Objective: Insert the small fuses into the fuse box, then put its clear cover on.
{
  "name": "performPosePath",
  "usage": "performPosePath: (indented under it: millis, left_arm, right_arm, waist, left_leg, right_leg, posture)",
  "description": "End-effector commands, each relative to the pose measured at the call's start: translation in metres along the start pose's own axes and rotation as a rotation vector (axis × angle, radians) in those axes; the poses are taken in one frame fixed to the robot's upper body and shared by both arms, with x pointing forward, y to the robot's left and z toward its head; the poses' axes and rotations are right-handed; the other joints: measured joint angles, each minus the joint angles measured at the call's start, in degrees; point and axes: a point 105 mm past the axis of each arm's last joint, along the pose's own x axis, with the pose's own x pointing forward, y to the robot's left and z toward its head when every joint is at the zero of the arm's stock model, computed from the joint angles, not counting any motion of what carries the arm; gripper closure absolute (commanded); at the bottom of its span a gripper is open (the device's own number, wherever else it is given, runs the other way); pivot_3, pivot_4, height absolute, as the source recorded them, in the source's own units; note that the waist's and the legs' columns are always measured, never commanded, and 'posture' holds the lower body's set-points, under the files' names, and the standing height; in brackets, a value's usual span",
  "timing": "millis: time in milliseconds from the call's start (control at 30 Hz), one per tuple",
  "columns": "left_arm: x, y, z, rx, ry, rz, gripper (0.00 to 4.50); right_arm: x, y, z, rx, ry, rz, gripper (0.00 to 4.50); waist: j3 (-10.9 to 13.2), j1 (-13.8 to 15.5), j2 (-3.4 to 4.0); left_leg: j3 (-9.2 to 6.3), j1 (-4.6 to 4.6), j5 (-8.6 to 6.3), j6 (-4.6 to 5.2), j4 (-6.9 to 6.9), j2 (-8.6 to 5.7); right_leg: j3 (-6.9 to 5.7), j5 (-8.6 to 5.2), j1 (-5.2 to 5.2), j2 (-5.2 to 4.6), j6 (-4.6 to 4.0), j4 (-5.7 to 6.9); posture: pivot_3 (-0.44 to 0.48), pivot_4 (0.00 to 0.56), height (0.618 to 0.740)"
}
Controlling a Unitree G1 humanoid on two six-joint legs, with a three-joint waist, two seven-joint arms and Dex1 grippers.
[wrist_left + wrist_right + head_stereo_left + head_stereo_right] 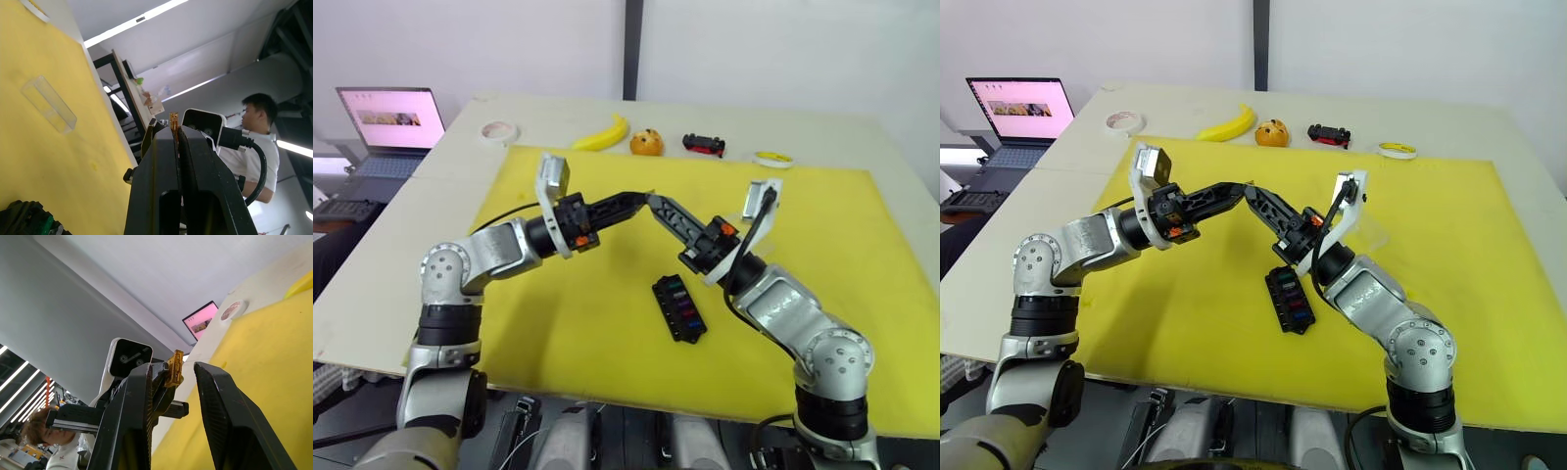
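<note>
Left claw (174,131), probably fuse-pinching (173,368).

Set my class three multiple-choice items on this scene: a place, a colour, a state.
1. The black slotted plastic fuse box lies: A on the floor; B on the yellow mat; C on a shelf.
2. The small blocky plastic fuse in the left gripper is: A white; B pink; C brown-yellow.
3. The right gripper is: A open; B shut on nothing; C shut on the fuse.
Key: B, the mat surrounds it; C, seen at the fingertips; A, a gap parts its fingers.
</note>
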Motion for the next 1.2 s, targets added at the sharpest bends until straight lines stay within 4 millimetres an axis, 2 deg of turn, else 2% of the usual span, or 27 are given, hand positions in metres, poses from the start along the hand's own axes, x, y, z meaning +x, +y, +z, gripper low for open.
performPosePath:
  millis: [33,133,233,267,300,767,867,900,933,1000,1067,1100,1200]
  left_arm:
    - [0.003,-0.014,0.001,0.035,0.007,-0.045,4.50]
    - [0.004,-0.014,0.002,0.035,0.006,-0.047,4.50]
    - [0.005,-0.015,0.001,0.036,0.011,-0.047,4.50]
    - [0.006,-0.015,0.000,0.036,0.013,-0.046,4.50]
    - [0.006,-0.015,0.000,0.037,0.015,-0.045,4.50]
    - [0.005,-0.005,-0.001,0.027,0.039,0.018,4.50]
    - [-0.002,-0.012,-0.002,0.108,0.090,0.007,3.46]
    - [-0.006,-0.015,-0.003,0.147,0.117,0.006,2.96]
    - [-0.012,-0.021,-0.003,0.205,0.162,-0.003,2.55]
    - [-0.021,-0.028,-0.008,0.380,0.272,0.007,1.47]
    - [-0.025,-0.025,-0.013,0.503,0.348,0.024,0.43]
    - [-0.026,-0.017,-0.017,0.586,0.385,0.044,0.07]
    - [-0.033,0.010,-0.035,0.852,0.540,0.085,0.07]
  right_arm:
    - [-0.002,0.008,0.005,-0.006,-0.024,0.032,3.06]
    - [-0.002,0.008,0.005,-0.006,-0.022,0.032,3.06]
    - [-0.001,0.009,0.004,-0.008,-0.019,0.039,3.87]
    - [-0.001,0.010,0.004,-0.009,-0.018,0.043,4.30]
    - [-0.001,0.011,0.004,-0.010,-0.019,0.048,4.46]
    - [-0.004,0.020,0.009,0.002,-0.030,0.105,4.46]
    - [-0.006,0.023,0.013,-0.021,-0.020,0.123,4.50]
    - [-0.007,0.024,0.014,-0.035,-0.011,0.130,4.50]
    - [-0.011,0.028,0.016,-0.078,0.019,0.156,4.50]
    - [-0.022,0.031,0.018,-0.236,0.144,0.211,4.50]
    - [-0.029,0.028,0.018,-0.348,0.249,0.233,4.50]
    - [-0.032,0.025,0.018,-0.413,0.313,0.245,4.50]
    - [-0.042,0.013,0.017,-0.609,0.486,0.291,4.50]
  waist:
    - [0.00,0.00,0.00]
    - [0.00,-0.01,0.00]
    - [0.00,-0.01,0.00]
    - [0.00,-0.01,0.00]
    - [0.00,-0.01,0.00]
    - [0.00,-0.01,0.00]
    - [0.00,-0.07,0.00]
    - [0.01,-0.31,0.01]
    - [0.01,-0.65,0.01]
    - [0.06,-0.81,0.05]
    - [0.08,-0.81,0.10]
    - [0.07,-0.73,0.11]
    - [0.07,-0.61,0.18]
  left_leg:
    - [0.00,0.00,0.00,0.00,0.00,0.00]
    - [0.00,0.00,0.00,0.00,0.00,0.00]
    - [0.00,0.00,0.00,0.00,0.00,0.00]
    - [0.00,0.00,0.00,0.00,0.00,0.00]
    - [-0.01,0.00,0.00,0.00,0.00,0.00]
    - [0.00,0.00,0.00,0.01,0.00,0.00]
    - [0.00,0.00,0.00,0.01,0.00,0.00]
    - [0.00,0.00,0.00,0.01,0.00,0.00]
    - [0.01,0.00,-0.01,0.01,-0.01,0.00]
    - [0.03,-0.01,-0.01,0.02,-0.01,0.00]
    - [0.13,0.01,-0.04,0.09,-0.02,0.01]
    - [0.15,0.03,-0.06,0.11,-0.03,0.01]
    - [0.21,0.15,-0.08,0.15,-0.06,0.08]
  right_leg:
    - [0.00,0.00,0.00,0.00,0.00,0.00]
    - [0.00,0.00,0.00,0.00,0.00,0.00]
    - [0.00,0.00,0.00,0.00,0.00,0.00]
    - [0.00,0.00,0.00,-0.01,0.00,0.00]
    - [0.00,0.00,0.00,-0.01,0.00,0.00]
    - [0.00,0.00,0.01,-0.01,0.00,-0.01]
    - [0.00,0.00,0.01,-0.01,0.00,-0.01]
    - [0.00,0.00,0.01,-0.01,0.00,0.00]
    - [0.00,0.00,0.01,0.06,0.00,-0.02]
    - [-0.01,-0.01,0.00,0.17,-0.01,-0.01]
    - [0.00,-0.05,0.01,0.21,-0.06,-0.07]
    - [0.02,-0.05,0.04,0.22,-0.06,-0.08]
    - [0.04,-0.18,0.21,0.25,-0.28,-0.21]
  posture:
    - [0.000,0.150,0.740]
    - [0.000,0.150,0.740]
    - [0.000,0.150,0.740]
    - [0.000,0.150,0.740]
    - [0.000,0.150,0.740]
    - [0.000,0.150,0.740]
    - [0.000,0.150,0.740]
    - [0.000,0.150,0.740]
    - [0.000,0.150,0.740]
    - [0.000,0.150,0.740]
    - [0.000,0.150,0.740]
    - [0.000,0.150,0.740]
    - [0.000,0.150,0.740]
